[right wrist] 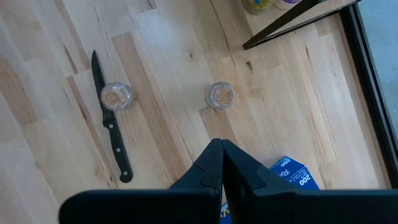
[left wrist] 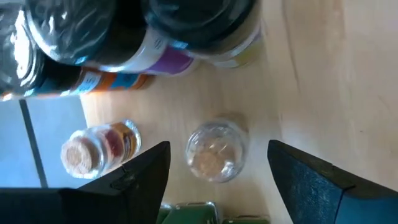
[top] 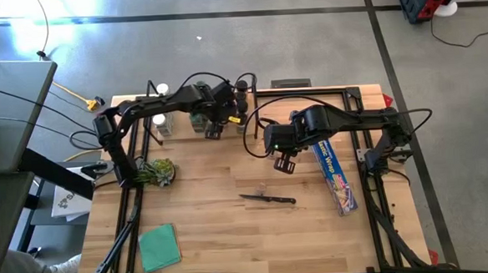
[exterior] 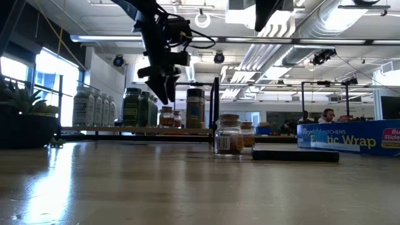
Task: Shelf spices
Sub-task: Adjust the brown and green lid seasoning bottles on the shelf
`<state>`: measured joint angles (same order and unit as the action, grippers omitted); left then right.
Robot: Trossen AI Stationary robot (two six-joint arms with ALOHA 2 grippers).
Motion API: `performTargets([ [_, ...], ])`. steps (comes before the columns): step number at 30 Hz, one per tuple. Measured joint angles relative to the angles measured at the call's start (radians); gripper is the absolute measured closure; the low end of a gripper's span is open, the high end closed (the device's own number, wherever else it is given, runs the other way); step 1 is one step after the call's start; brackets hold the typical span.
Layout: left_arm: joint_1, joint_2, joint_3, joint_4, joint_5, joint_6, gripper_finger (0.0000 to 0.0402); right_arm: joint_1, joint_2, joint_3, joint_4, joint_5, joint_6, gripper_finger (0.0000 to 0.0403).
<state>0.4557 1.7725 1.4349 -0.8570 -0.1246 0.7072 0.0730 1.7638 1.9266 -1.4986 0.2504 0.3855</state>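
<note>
The shelf (exterior: 125, 130) stands along the table's far edge and carries a row of spices, among them tall dark-capped jars (exterior: 195, 107). My left gripper (left wrist: 219, 146) hovers open above the shelf. Its fingers stand on either side of a small clear jar (left wrist: 214, 154) without touching it. A small cork-topped jar (left wrist: 93, 150) stands beside that one. My right gripper (right wrist: 221, 144) hangs shut above the table's middle and holds nothing. Two small jars (right wrist: 116, 95) (right wrist: 220, 94) stand upright on the tabletop below it.
A dark-handled knife (top: 268, 199) lies near the table's middle, beside one loose jar. The long blue wrap box (top: 334, 175) lies toward the right. A potted plant (top: 156, 172) and a green cloth (top: 159, 245) sit on the left. The shelf's black rod (exterior: 215, 109) stands upright at its end.
</note>
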Motion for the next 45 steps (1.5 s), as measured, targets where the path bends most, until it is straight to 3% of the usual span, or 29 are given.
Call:
performTargets([
  [23, 0.045, 0.023, 0.000, -0.001, 0.041, 0.005, 0.0135, 0.000, 0.000, 0.000, 0.000, 0.000, 0.007, 0.0403],
  [45, 0.089, 0.031, 0.000, 0.021, -0.087, 0.011, 0.0135, 0.000, 0.000, 0.000, 0.000, -0.007, 0.011, 0.0403],
])
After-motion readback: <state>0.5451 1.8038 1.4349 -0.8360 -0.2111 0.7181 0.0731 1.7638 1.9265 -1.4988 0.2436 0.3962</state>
